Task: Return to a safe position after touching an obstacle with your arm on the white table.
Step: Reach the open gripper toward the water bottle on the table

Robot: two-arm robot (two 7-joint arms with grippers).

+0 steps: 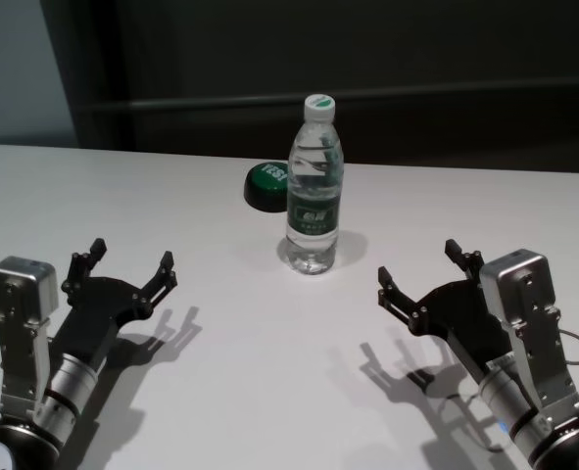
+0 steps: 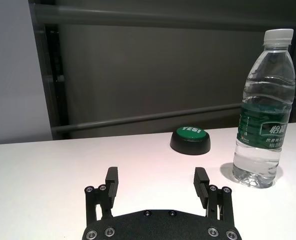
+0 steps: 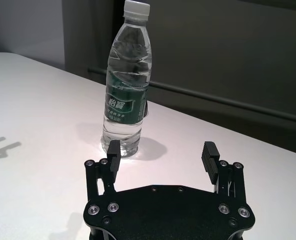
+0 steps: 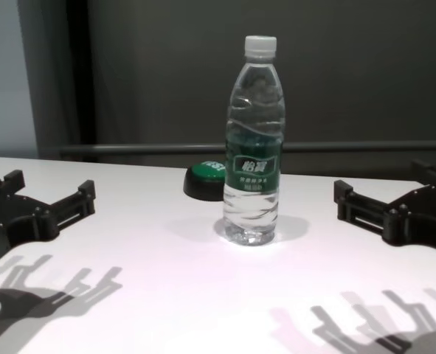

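In the head view, the bottle is standing upright near the middle of the white counter, with a black button with a green top sitting just behind it on the robot's left. The left claw is hovering low over the near left of the counter with its fingers spread, well apart from the bottle, and the right claw is mirroring it on the near right, also spread and holding nothing. In the left wrist view, the left claw's fingers are gaping over bare counter while the bottle and button are sitting farther off. In the right wrist view, the right claw's fingers are standing wide apart, the bottle upright beyond them. In the chest view, the bottle is standing between the two claws, touching neither.
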